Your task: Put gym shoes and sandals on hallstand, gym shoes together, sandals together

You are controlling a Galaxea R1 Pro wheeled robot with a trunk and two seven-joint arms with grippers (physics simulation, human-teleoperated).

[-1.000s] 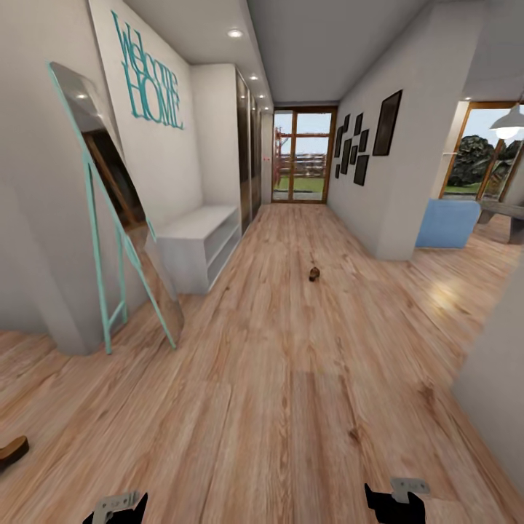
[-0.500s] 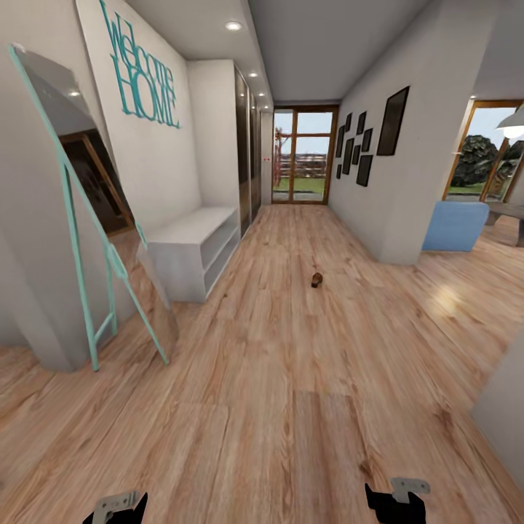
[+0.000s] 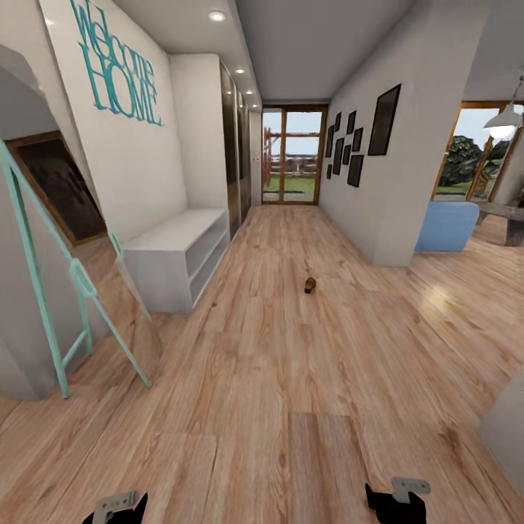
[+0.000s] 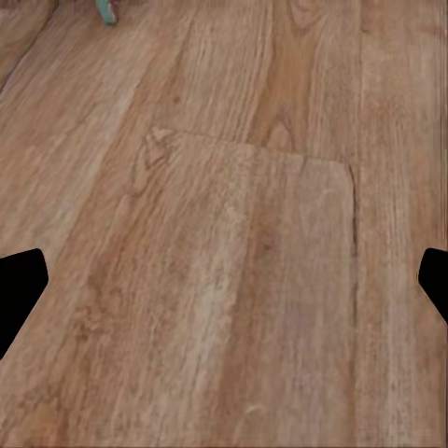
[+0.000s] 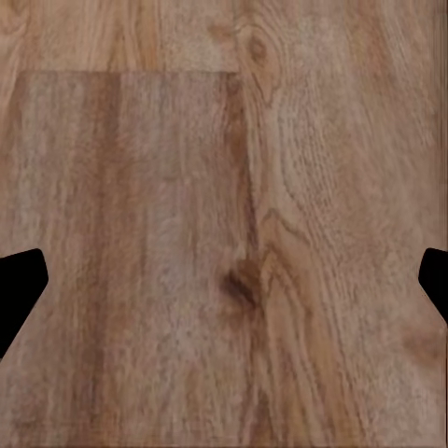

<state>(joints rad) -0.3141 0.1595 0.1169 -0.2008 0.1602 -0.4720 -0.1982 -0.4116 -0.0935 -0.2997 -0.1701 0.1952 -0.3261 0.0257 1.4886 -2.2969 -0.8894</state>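
Little of the robot's body is seen. In the head view, the left hand at seven o'clock and the right hand at five o'clock are each seen as a matt black block topped by a small pale-grey metal bracket with tiny holes. In each wrist view, two black wedge-shaped fingertips are seen at opposite edges.

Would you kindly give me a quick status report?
Both pincers open, empty, over floor. One brown sandal lying mid-corridor. Rack ahead on the left. Leaning mirror beside it.
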